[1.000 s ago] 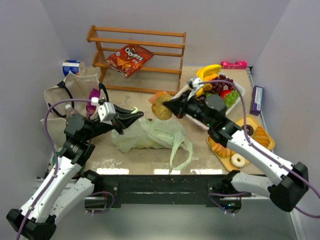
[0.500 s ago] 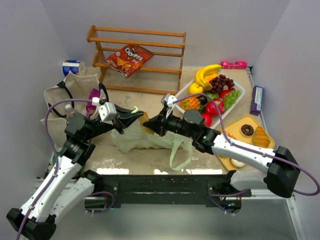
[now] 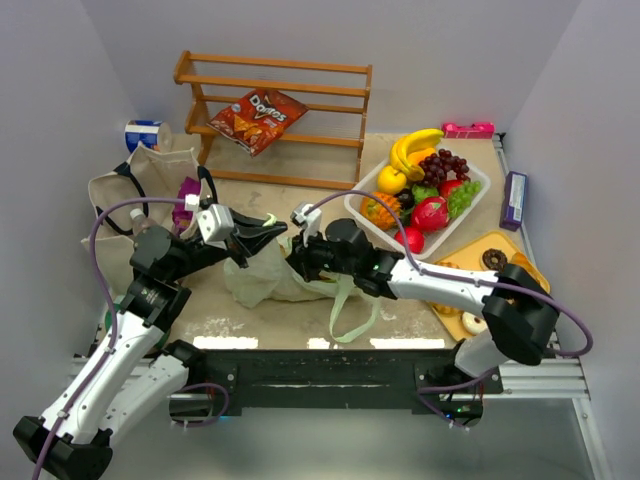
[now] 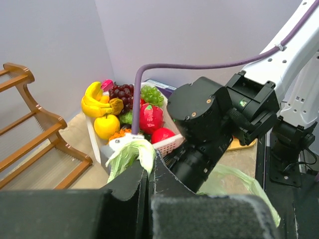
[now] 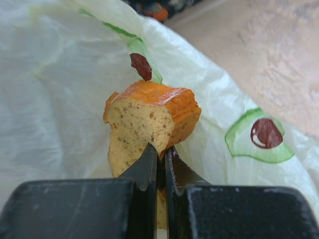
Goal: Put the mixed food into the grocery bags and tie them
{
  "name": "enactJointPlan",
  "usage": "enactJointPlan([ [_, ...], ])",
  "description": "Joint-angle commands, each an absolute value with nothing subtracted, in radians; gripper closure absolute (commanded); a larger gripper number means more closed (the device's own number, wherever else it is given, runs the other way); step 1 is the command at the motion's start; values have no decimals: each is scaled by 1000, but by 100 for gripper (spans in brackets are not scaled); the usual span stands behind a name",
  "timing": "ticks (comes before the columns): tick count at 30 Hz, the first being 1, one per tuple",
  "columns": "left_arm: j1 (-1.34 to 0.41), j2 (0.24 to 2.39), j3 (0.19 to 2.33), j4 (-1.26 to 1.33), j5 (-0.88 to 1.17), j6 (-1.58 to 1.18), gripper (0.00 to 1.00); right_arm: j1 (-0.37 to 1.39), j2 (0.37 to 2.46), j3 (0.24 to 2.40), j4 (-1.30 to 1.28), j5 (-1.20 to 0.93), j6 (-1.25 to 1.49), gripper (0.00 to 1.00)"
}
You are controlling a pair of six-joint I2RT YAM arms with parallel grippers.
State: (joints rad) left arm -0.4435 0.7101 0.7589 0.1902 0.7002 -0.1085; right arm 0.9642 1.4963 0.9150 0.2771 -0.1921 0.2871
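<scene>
The pale green plastic grocery bag (image 3: 300, 282) lies mid-table. My left gripper (image 3: 272, 229) is shut on a bunched edge of the bag (image 4: 130, 153) and lifts it, its tips (image 4: 149, 167) pressed together. My right gripper (image 3: 293, 262) is at the bag's raised mouth, shut on an orange-crusted slice of bread-like food (image 5: 149, 121), with the bag's pale film (image 5: 55, 94) behind it. The beige tote (image 3: 118, 196) stands at the left with a purple packet (image 3: 187, 190) in it. More food fills a white basket (image 3: 482, 184).
A wooden rack (image 3: 290, 68) at the back holds a red chip bag (image 3: 257, 118). A blue-and-white can (image 3: 145, 133) stands behind the tote. An orange tray (image 3: 534, 278) with donuts, a purple box (image 3: 515, 200) and a pink item (image 3: 468, 129) lie on the right.
My right arm swung left from beside the fruit basket, carrying the orange slice to the green bag's mouth. The left arm kept still, holding the bag's edge up.
</scene>
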Motion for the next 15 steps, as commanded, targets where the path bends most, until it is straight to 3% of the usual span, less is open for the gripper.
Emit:
enactJointPlan([
  [1, -439, 699, 770, 215, 669, -77, 100, 971, 1493, 988, 218, -155, 245, 96],
  [7, -439, 698, 773, 207, 657, -69, 100, 973, 1391, 1005, 131, -124, 218, 26],
  [9, -439, 696, 776, 201, 646, -63, 100, 971, 1327, 1006, 80, -107, 219, 19],
  [15, -439, 684, 767, 202, 626, -58, 100, 971, 1145, 1009, -141, 82, 218, 16],
])
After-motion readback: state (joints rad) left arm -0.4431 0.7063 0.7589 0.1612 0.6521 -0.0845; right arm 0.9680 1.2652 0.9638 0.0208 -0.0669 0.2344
